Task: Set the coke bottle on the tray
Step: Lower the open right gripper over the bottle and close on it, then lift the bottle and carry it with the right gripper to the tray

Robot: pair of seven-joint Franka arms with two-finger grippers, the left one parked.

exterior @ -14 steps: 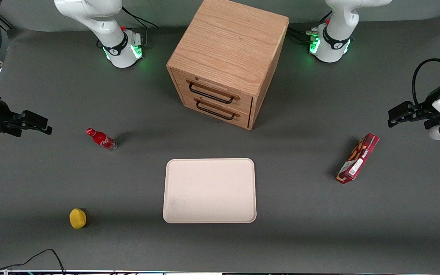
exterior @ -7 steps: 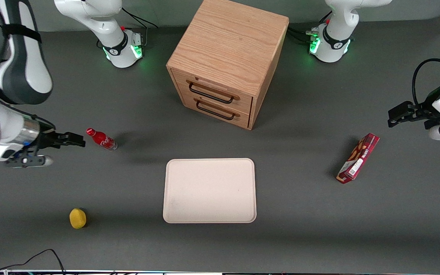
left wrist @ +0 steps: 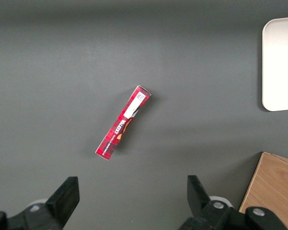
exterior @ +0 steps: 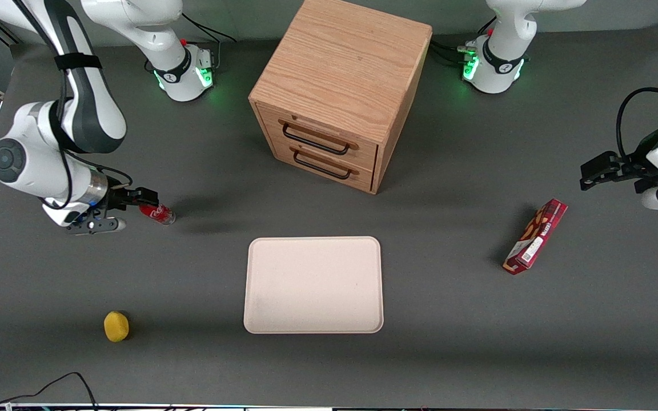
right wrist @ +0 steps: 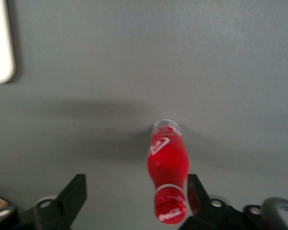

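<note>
Red coke bottle [exterior: 157,213] upright on table, cream tray [exterior: 313,285] nearby, apart.

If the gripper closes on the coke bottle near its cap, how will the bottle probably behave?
The coke bottle stands upright on a narrow clear base, so a sideways nudge would probably tip it, and its round body could then roll. Its glossy, curved surface may slip between the fingers. The gripper is open around the cap end, so a high grasp might let the bottle swing.
</note>
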